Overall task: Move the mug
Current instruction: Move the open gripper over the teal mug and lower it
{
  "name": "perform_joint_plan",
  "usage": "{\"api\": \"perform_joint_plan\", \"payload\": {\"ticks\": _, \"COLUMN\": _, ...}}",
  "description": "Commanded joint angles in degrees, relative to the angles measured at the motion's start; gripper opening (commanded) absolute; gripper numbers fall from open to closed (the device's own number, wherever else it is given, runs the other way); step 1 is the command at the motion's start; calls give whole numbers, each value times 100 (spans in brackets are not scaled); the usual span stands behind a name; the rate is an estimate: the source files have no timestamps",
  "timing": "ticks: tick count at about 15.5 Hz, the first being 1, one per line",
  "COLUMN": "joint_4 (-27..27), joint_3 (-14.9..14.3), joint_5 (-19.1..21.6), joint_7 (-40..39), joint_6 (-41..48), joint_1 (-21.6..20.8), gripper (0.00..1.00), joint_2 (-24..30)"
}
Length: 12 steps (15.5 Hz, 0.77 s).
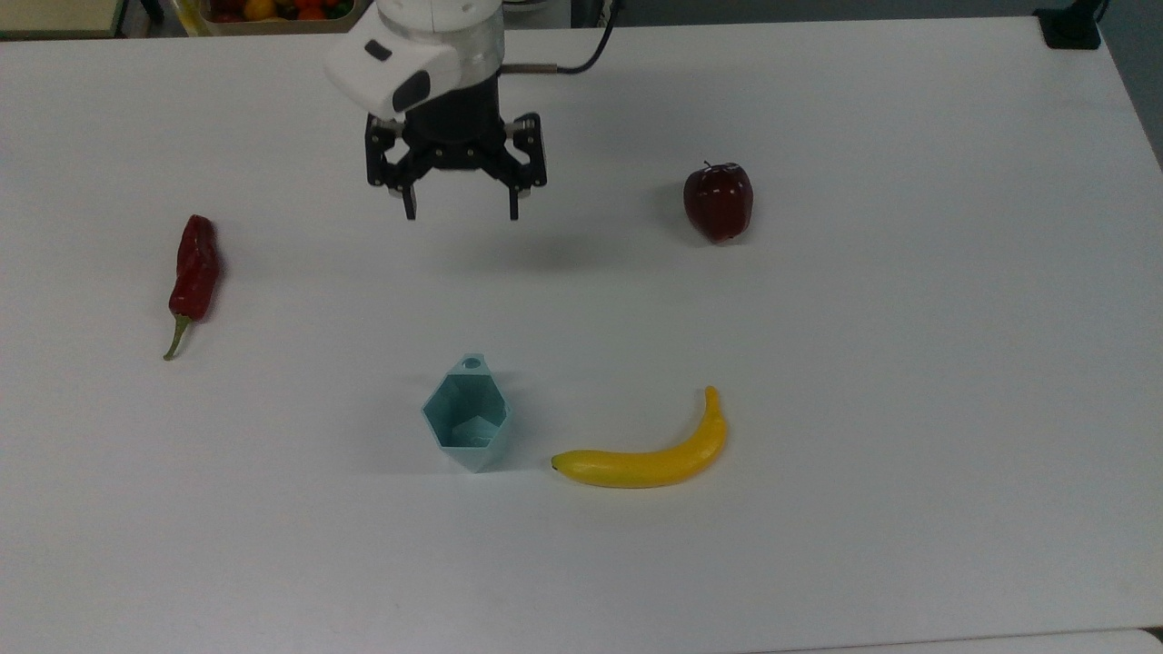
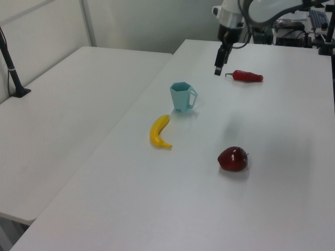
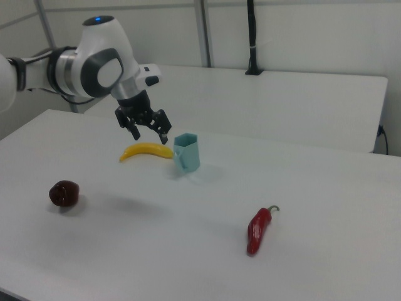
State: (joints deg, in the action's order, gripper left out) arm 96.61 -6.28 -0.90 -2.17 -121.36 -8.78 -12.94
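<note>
top view: the black two-finger claw [image 1: 459,211] hangs spread wide and empty above the white surface [image 1: 909,363], well apart from the small pale teal faceted plastic mug [image 1: 467,414]. the mug stands upright near the middle of the surface, its tab handle with a round hole pointing toward the arm. a curved yellow banana [image 1: 650,451] lies just beside the mug on the top view's right; a dark red apple [image 1: 718,201] and a wrinkled red chili pepper [image 1: 193,272] sit well apart.

left view: the claw [image 2: 218,69] points down, high above the surface, between the mug [image 2: 182,97] and the chili pepper [image 2: 247,76]. the banana [image 2: 159,131] lies near the mug's base.

right view: the claw [image 3: 145,133] hovers near the mug [image 3: 187,152] and the banana [image 3: 146,151], touching neither.

risks, as i judge them: the slanted facets could let a finger slip, tipping so light a mug; coming down off-centre could catch the rim or handle; a wide approach could knock the banana.
</note>
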Motion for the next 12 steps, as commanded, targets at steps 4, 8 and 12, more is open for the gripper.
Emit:
{"api": "perform_joint_plan", "payload": {"ticks": 4, "joint_4": -687, "joint_3": -58, "joint_5": 134, "joint_7": -108, "joint_6": -1107, "joint_1": -10, "gripper": 100, "joint_2": -1385}}
{"api": "perform_joint_plan", "payload": {"ticks": 8, "joint_4": -687, "joint_3": -58, "joint_5": 125, "joint_7": -117, "joint_6": -1759, "joint_1": -10, "gripper": 100, "joint_2": -1781}}
{"api": "perform_joint_plan", "payload": {"ticks": 12, "joint_4": -670, "joint_3": -58, "joint_5": 151, "joint_7": -99, "joint_6": -2040, "joint_1": -1, "gripper": 79, "joint_2": -1914}}
